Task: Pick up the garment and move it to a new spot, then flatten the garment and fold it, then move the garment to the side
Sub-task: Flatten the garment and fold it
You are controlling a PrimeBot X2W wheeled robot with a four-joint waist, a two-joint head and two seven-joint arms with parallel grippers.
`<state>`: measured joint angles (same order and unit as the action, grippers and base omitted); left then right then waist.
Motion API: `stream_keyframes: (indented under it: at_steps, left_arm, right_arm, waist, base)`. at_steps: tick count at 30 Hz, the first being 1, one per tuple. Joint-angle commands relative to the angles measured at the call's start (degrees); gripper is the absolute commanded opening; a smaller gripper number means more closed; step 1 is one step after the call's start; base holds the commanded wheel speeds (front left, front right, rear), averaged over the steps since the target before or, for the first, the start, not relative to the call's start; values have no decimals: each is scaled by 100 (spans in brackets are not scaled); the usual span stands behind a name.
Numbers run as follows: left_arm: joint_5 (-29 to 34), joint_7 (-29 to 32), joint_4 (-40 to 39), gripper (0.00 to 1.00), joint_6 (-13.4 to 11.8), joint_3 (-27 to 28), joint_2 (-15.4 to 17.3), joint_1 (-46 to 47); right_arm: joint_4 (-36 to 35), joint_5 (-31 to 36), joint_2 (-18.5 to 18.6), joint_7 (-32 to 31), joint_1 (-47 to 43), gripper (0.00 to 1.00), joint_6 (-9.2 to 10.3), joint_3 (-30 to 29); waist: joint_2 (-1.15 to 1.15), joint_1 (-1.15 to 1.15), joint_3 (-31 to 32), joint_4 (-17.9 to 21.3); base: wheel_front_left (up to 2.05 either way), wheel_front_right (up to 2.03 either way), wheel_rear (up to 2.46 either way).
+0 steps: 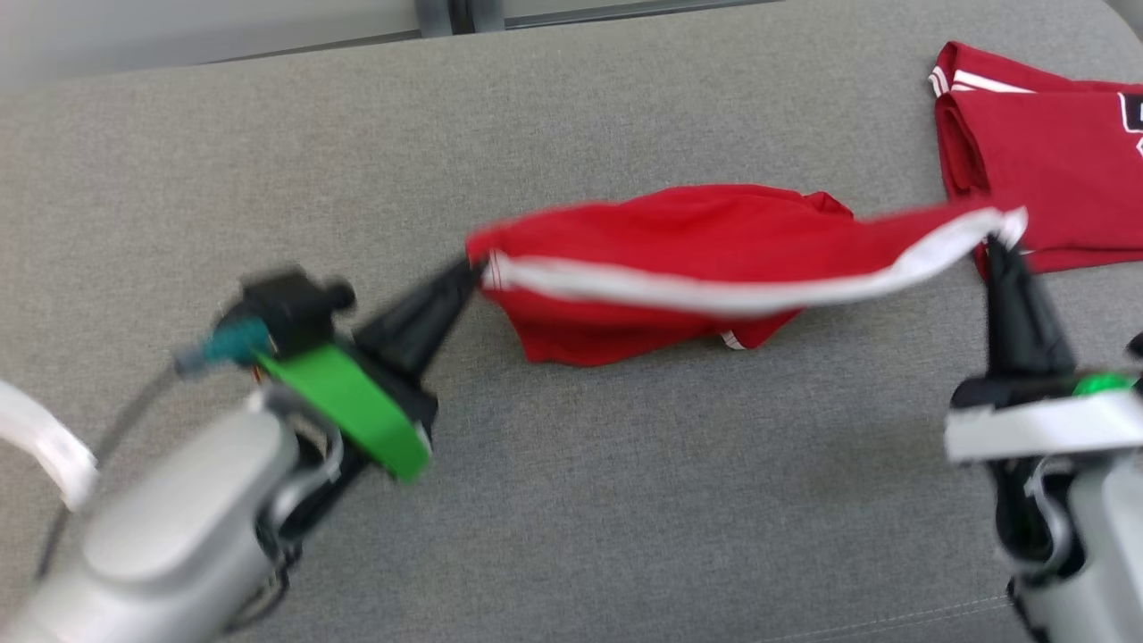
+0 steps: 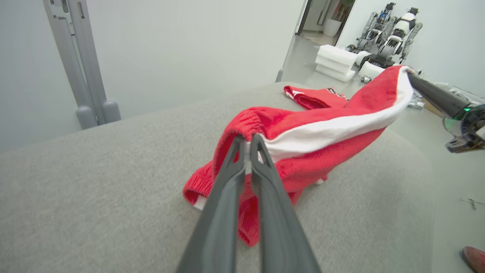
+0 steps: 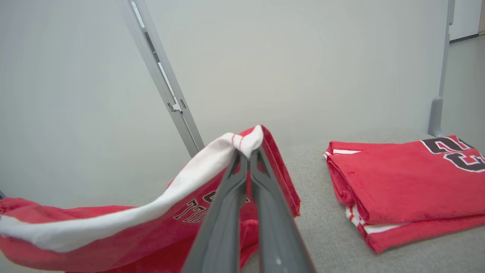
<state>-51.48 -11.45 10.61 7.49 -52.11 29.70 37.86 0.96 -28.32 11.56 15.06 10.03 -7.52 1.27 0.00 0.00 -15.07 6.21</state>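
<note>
Pick-up step in hand. My left end effector [image 1: 473, 268] and right end effector [image 1: 993, 243] each pinch the white-banded edge of the red cloth garment [image 1: 661, 232], which sags onto the middle of the grey fabric worktop [image 1: 571, 500]. Next, I judge: lift both ends clear together.

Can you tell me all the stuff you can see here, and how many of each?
loose garment: one, red with a white band, lifted over the table's middle
folded garment: one, red with white stripes, table's far right
table: one, grey fabric top
posts: at least two, pale grey, behind the table
foam blocks: a few stacked, white, on the floor beyond
other robots: number unclear, white and grey, by the far wall
left gripper: one, dark, shut on the loose garment's left end
right gripper: one, dark, shut on its right end
</note>
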Motion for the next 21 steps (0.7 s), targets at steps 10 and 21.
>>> stream_keyframes:
  at_steps: [10, 21]
  left_arm:
    - [-1754, 1399, -91, 0, 1, 345, -154, 3083]
    - [-1284, 524, 858, 0, 1, 197, -787, 5576]
  right_arm:
    - [371, -1153, 941, 12, 2818, 0, 7, 108]
    - [945, -1414, 1543, 12, 5513, 0, 7, -28]
  waist:
    - [0, 0, -927, 86]
    - [0, 0, -1669, 240]
  base:
    - [0, 0, 0]
    - [0, 0, 0]
